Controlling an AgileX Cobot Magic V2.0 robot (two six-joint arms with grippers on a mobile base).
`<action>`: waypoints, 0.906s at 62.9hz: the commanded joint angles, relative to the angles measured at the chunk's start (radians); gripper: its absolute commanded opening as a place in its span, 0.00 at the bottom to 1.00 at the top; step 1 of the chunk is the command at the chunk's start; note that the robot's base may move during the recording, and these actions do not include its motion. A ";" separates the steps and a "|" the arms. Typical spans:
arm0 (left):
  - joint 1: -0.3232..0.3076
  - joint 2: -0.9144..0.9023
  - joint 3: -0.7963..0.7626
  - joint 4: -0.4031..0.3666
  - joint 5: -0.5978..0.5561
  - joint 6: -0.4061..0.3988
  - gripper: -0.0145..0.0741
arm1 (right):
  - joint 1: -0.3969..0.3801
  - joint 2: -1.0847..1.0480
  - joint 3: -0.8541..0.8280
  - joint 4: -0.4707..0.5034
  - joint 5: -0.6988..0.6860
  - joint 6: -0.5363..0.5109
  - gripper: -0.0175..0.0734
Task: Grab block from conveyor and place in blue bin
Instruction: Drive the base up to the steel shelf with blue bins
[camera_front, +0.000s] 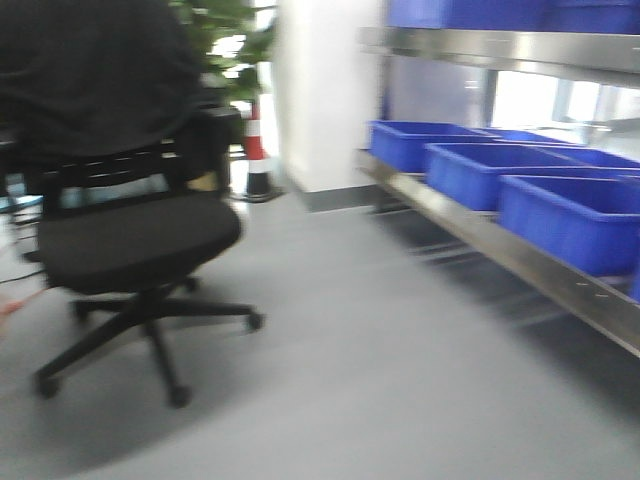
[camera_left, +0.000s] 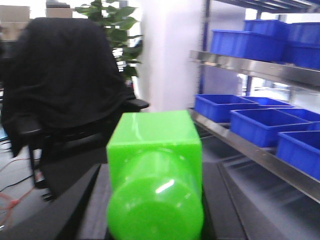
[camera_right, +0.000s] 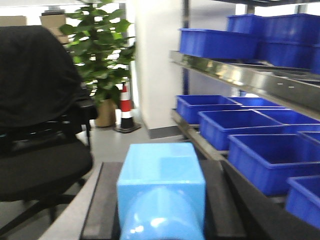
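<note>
The left gripper (camera_left: 156, 167) is held level, clamped on a green block (camera_left: 152, 142); the right gripper (camera_right: 159, 165) is likewise clamped on a blue block (camera_right: 162, 175).

chair (camera_front: 135, 235) at left, cone (camera_front: 257, 150) and plant (camera_front: 225, 40) behind it at upper centre; bins (camera_front: 470, 170) lined on the shelf (camera_front: 520, 265) at right; left-wrist block (camera_left: 155, 170) and right-wrist block (camera_right: 162, 185) lower centre

Office chair (camera_front: 135, 235) planted big on the left, black cloth over its back, so that side's blocked. Right of the chair, bare grey floor (camera_front: 350, 350) opens into a wide lane. It runs to the steel rack (camera_front: 590, 295) well off to the chair's right. Blue bins (camera_front: 570, 220) line that rack, tops open beneath the upper shelf (camera_front: 500, 50). Behind the chair, a striped cone (camera_front: 257, 150) and a white pillar (camera_front: 325, 90) close the far end. Green block (camera_left: 155, 165) fills the left jaws, blue block (camera_right: 162, 180) the right jaws.
</note>
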 joint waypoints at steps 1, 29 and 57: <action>-0.005 -0.002 -0.001 0.002 -0.014 0.000 0.04 | -0.001 -0.001 -0.002 -0.007 -0.014 -0.002 0.01; -0.005 -0.002 -0.001 0.002 -0.014 0.000 0.04 | -0.001 -0.001 -0.002 -0.007 -0.014 -0.002 0.01; -0.005 -0.002 -0.001 0.002 -0.014 0.000 0.04 | -0.001 -0.001 -0.002 -0.007 -0.014 -0.002 0.01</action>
